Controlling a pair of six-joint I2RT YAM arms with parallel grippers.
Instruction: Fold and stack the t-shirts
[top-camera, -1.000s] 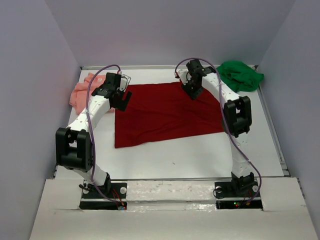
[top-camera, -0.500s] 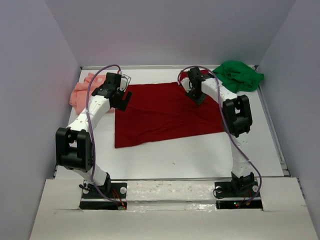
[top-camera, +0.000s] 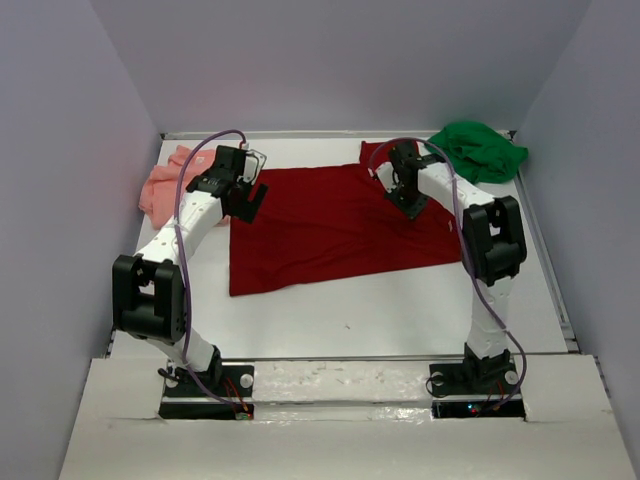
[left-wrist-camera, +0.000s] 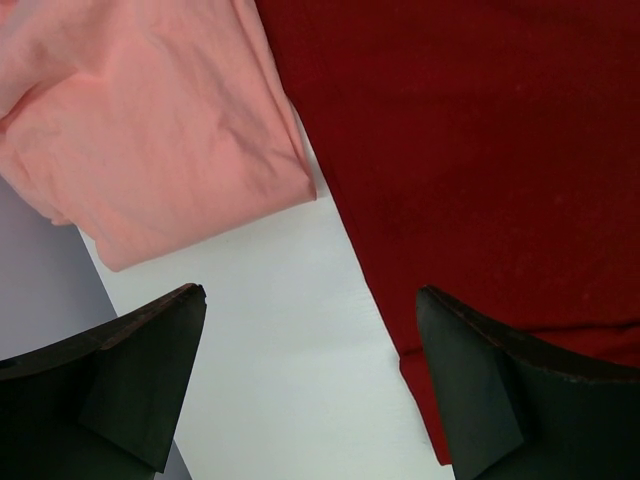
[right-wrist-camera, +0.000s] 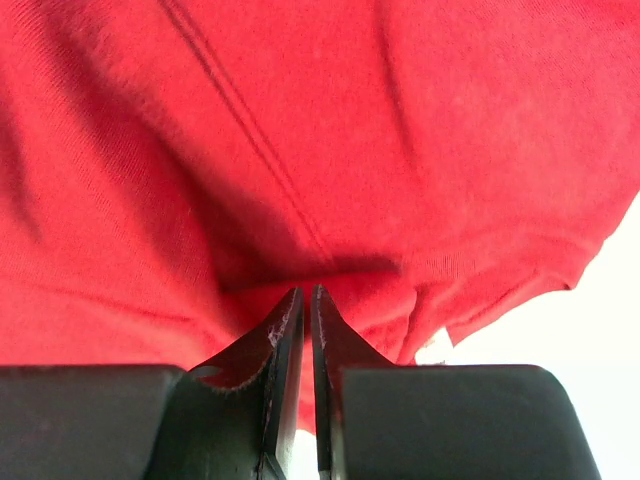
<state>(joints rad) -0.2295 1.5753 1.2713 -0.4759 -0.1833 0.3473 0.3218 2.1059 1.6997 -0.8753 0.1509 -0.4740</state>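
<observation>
Top external view: the dark red shirt (top-camera: 330, 225) lies spread flat in the middle of the table (top-camera: 350, 310). The salmon pink shirt (top-camera: 165, 185) is bunched at the upper left and the green shirt (top-camera: 480, 150) is heaped in the upper right corner. Over the last second the right gripper (top-camera: 412, 205) has slid from the red shirt's far edge toward its upper right part. Its jaws have drawn almost together there. The right wrist view shows a puckered fold of red cloth caught between the tips, so the pinch looks made. That likely serves to straighten the shirt, with the cloth now being dragged to the right. The left gripper (top-camera: 245, 200) has not moved. It hangs spread wide and holding nothing over the red shirt's left edge, just beside the pink one.
</observation>
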